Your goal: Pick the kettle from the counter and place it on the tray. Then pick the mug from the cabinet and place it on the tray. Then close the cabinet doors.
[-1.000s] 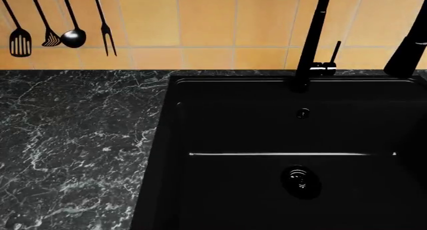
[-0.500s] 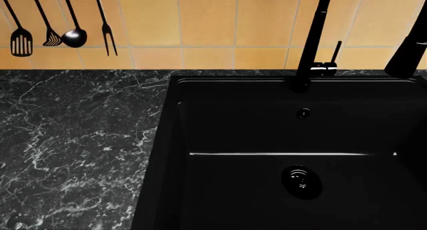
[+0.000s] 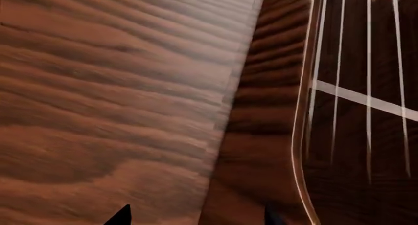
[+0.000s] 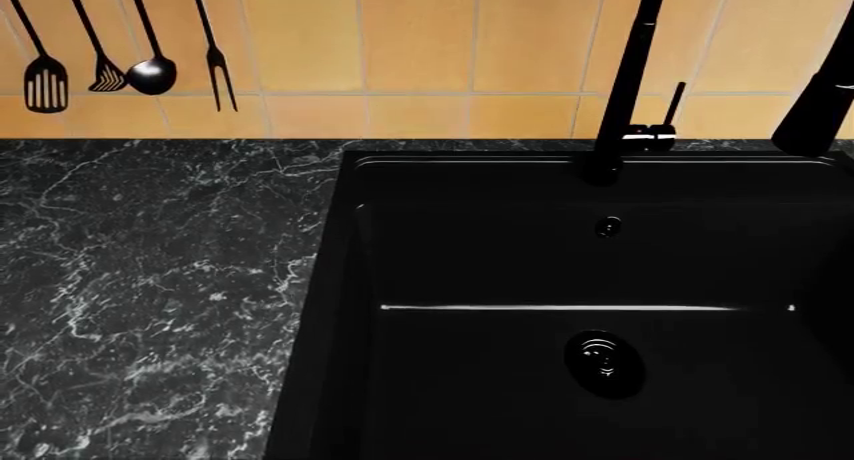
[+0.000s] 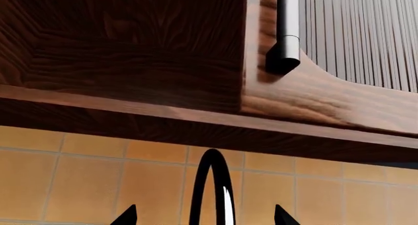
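Both grippers: you're showing only fingertips, spread apart — left gripper (image 3: 193,216) facing brown wood cabinet door (image 3: 117,102), right gripper (image 5: 205,216) below it. Black marble-look counter (image 4: 147,290) is lying beside the black sink basin (image 4: 561,280); kettle, mug, tray unseen.

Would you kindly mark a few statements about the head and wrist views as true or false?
1. The sink basin is black. True.
2. Four utensils hang on the tiled wall. True.
3. The kettle stands on the counter beside the sink. False: no kettle is visible in any view.
4. The wall tiles are blue. False: they are orange-yellow.
5. The right wrist view shows a metal cabinet handle on dark wood. True.
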You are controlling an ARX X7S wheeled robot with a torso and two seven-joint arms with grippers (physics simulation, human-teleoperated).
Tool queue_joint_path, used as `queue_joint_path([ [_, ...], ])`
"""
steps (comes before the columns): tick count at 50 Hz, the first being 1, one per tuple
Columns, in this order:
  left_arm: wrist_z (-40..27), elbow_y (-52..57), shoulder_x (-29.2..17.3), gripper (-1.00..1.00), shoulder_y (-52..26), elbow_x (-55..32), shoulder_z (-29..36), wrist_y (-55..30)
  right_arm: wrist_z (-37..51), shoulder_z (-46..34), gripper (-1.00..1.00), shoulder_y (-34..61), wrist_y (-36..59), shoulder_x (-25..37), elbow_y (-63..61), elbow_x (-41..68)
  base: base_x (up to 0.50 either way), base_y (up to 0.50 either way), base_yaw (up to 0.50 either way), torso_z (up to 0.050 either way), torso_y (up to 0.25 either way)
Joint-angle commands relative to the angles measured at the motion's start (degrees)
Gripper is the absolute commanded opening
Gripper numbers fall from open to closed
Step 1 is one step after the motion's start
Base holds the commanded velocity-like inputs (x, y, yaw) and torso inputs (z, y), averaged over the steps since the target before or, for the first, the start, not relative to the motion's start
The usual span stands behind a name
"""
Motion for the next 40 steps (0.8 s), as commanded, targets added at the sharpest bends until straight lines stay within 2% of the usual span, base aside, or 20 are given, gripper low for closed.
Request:
queue_joint_path([
  [1,4.78,-3.13,8.8,1.0,-0.71,-13.67,4.12,2.34,-0.76,1.16,1.0,-1.21,-1.11,0.54,0.03,0.98,0.0,0.0,0.0,0.0,0.0],
  [7,3.84,-5.1,12.02,1.0,-2.11,-17.26,3.06,2.93,-3.79,3.35,1.0,-5.0,-4.97,0.62,0.73,3.39,0.0,0.0,0.0,0.0,0.0],
  [19,2.76,-6.83,16.16,1.0,-3.83,-19.71,3.5,3.53,-3.71,2.52,1.0,-5.82,-4.8,0.1,1.79,4.94,0.0,0.0,0.0,0.003,0.0],
  [40,0.81,-10.83,21.82,1.0,-13.54,-24.0,3.62,3.95,-5.91,6.84,1.0,-11.47,-7.8,2.14,1.3,5.1,0.0,0.0,0.0,0.002,0.0],
])
